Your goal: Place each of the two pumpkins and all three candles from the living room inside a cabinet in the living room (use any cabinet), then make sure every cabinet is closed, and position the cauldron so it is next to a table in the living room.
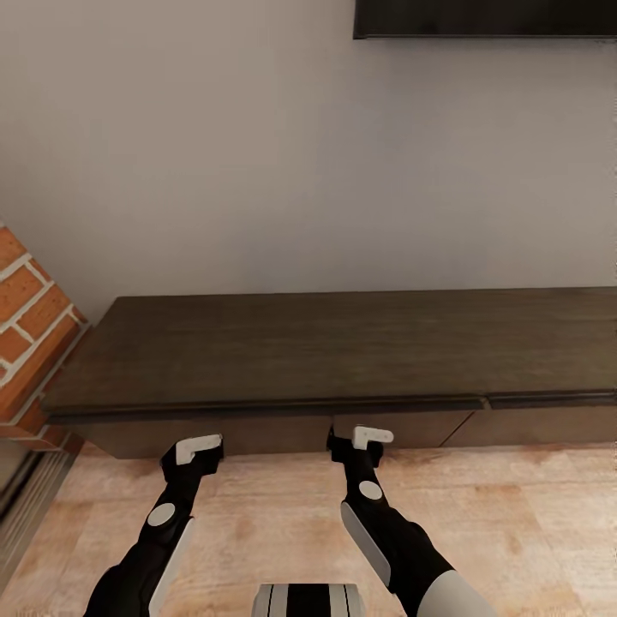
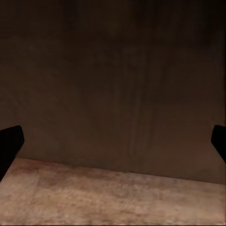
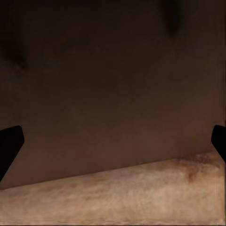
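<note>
Dark brown wood grain runs along the cabinet (image 1: 343, 351), a long low unit set against a pale grey wall (image 1: 257, 154). Its wide flat fronts sit flush under the top edge, with no gap that shows, so the fronts in view look closed. A seam between two fronts shows toward the right of the head view.

At the left edge stands a red brick column (image 1: 26, 326), just beside the cabinet's end. High on the wall hangs the lower edge of a black screen (image 1: 484, 19). Pale wooden floor (image 1: 283, 523) spreads below the cabinet.

Both arms reach forward and low, their ends close to the cabinet's front near the floor. The left gripper (image 1: 199, 448) sits toward the cabinet's left end; in the left wrist view its two dark fingertips (image 2: 9, 143) stand far apart at either side of the picture, so it is spread wide, with nothing between them but the brown front and a strip of floor. The right gripper (image 1: 364, 439) is near the middle of the visible cabinet; its fingertips (image 3: 9, 141) are likewise set wide apart and hold nothing. Whether either gripper touches the front, I cannot tell.

Part of the robot's grey and black body (image 1: 308, 600) shows at the bottom of the head view.
</note>
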